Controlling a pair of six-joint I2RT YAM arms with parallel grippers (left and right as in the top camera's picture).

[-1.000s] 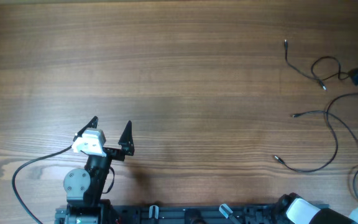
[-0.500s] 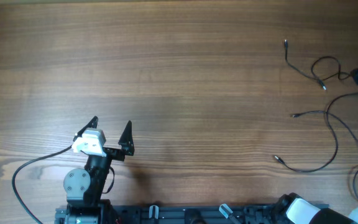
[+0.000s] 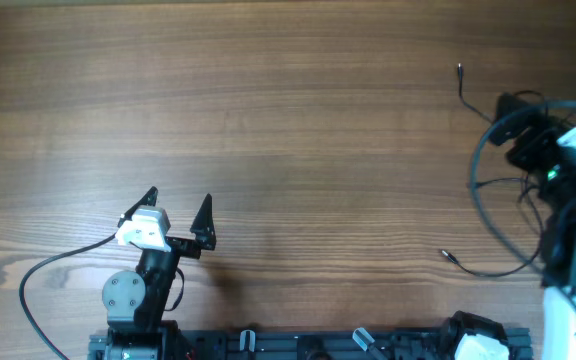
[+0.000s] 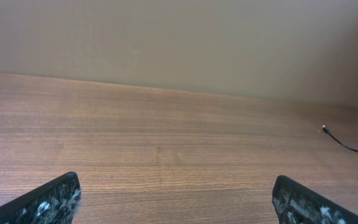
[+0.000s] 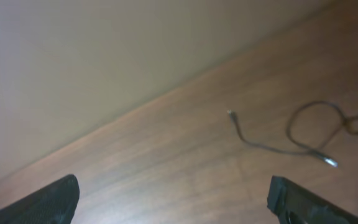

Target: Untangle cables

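Hovering over cables (image 3: 483, 273) at 3 o'clock, right gripper (image 3: 508, 130) spread, empty; left gripper (image 3: 180, 194) spread, idle at 7 o'clock (untangling apparently not begun).

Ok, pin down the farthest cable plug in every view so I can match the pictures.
Overhead: the plug lies upper right, its wire running down from it.
Left wrist: plug far right, mid-height, wire trailing right; likely the same one.
Right wrist: plug just right of centre, wire curving down to the right.
Shared landmark: the wooden table, its grain under the plug in each view.
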